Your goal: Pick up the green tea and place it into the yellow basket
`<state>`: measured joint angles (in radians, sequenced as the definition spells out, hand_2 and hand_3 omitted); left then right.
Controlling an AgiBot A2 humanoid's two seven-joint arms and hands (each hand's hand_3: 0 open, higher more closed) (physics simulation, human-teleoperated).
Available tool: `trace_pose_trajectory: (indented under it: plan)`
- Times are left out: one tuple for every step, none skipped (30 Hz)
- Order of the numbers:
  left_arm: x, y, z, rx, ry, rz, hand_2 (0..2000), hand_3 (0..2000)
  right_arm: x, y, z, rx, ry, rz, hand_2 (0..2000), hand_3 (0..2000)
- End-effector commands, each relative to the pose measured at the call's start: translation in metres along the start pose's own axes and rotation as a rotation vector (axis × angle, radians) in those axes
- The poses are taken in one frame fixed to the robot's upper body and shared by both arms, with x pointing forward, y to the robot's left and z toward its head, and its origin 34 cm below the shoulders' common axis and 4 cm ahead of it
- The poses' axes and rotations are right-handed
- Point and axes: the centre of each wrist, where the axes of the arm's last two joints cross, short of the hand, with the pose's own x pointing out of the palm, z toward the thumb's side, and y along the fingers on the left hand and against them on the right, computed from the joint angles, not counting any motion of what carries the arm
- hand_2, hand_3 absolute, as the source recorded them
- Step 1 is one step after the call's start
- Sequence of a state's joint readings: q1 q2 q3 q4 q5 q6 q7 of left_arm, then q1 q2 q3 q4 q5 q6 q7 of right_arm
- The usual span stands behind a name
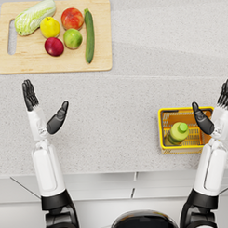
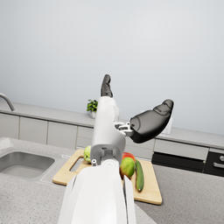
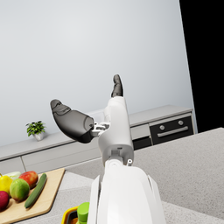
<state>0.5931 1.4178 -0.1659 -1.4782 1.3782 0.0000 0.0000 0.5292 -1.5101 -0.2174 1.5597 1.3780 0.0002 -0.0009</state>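
Both hands empty, fingers spread. Head view: green tea lies inside yellow basket, just inboard of right hand; left hand well apart. Right wrist view: bottle cap visible below forearm. Risk, judged: lowering right arm could knock basket off tabletop edge.

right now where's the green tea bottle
In the head view, the green-capped green tea bottle lies inside the yellow wire basket on the right side of the grey counter, just beside the open right robot hand.
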Motion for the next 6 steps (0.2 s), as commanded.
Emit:
trace_pose_trajectory:
  plan:
    - [-0.0006,-0.0003,-0.0003,-0.001,0.000,0.002,0,0,-0.0002,0.0000,-0.0001,0.000,0.000,-0.001,0,0]
    - [-0.0010,-0.0004,-0.0005,-0.002,0.000,0.004,0,0,-0.0004,0.0001,-0.0002,0.000,0.000,-0.002,0,0]
    - [-0.0013,-0.0006,-0.0007,-0.002,-0.001,0.005,0,0,-0.0005,0.0001,-0.0003,0.001,0.000,-0.002,0,0]
    - [-0.0015,-0.0007,-0.0008,-0.003,-0.001,0.006,0,0,-0.0006,0.0001,-0.0003,0.001,0.000,-0.002,0,0]
    - [-0.0016,-0.0007,-0.0008,-0.003,-0.001,0.006,0,0,-0.0007,0.0001,-0.0004,0.001,0.000,-0.003,0,0]
    - [-0.0017,-0.0008,-0.0009,-0.003,-0.001,0.007,0,0,-0.0007,0.0001,-0.0004,0.001,0.000,-0.003,0,0]
